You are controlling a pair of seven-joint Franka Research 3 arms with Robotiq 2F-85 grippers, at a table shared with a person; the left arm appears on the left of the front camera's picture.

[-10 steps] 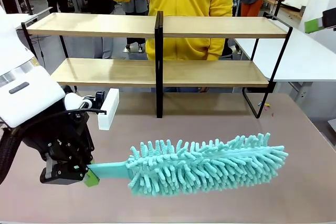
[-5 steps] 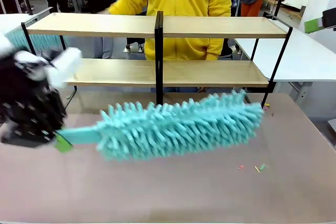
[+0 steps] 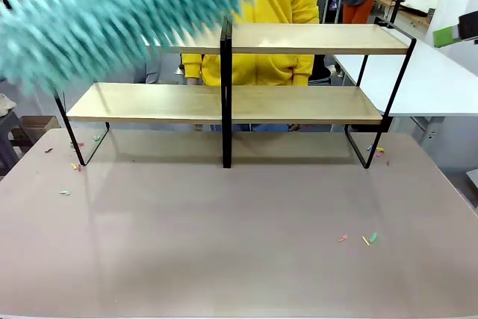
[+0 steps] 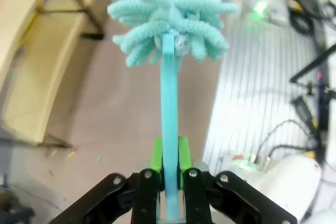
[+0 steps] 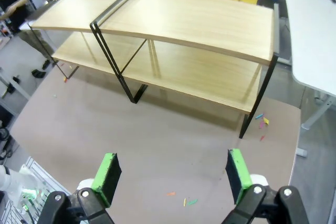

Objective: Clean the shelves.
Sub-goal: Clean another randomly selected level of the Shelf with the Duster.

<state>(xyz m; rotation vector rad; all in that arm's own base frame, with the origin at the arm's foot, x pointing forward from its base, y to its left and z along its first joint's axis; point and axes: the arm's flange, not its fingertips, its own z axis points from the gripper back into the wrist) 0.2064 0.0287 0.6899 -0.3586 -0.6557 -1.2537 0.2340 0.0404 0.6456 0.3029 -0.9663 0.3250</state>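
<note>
The shelves [image 3: 299,104] stand across the far half of the table, two light-wood boards on a black frame with a centre post. A teal fluffy duster [image 3: 119,13], blurred by motion, slants in the air over the left half of the upper board. In the left wrist view my left gripper [image 4: 169,156] is shut on the duster's flat teal handle [image 4: 169,93], and the fluffy head [image 4: 170,9] points away above the table beside the shelves [image 4: 31,77]. My right gripper [image 5: 173,174] is open and holds nothing, high above the table in front of the shelves [image 5: 199,22].
Small coloured scraps lie on the grey-brown table [image 3: 239,244] at the right [image 3: 366,239] and by the rack's left foot [image 3: 75,166]. A person in a yellow top [image 3: 276,5] stands behind the shelves. A white table [image 3: 426,80] adjoins at the right.
The duster has swung from low over the table up and to the left, to the height of the upper board. My left arm has left the front view.
</note>
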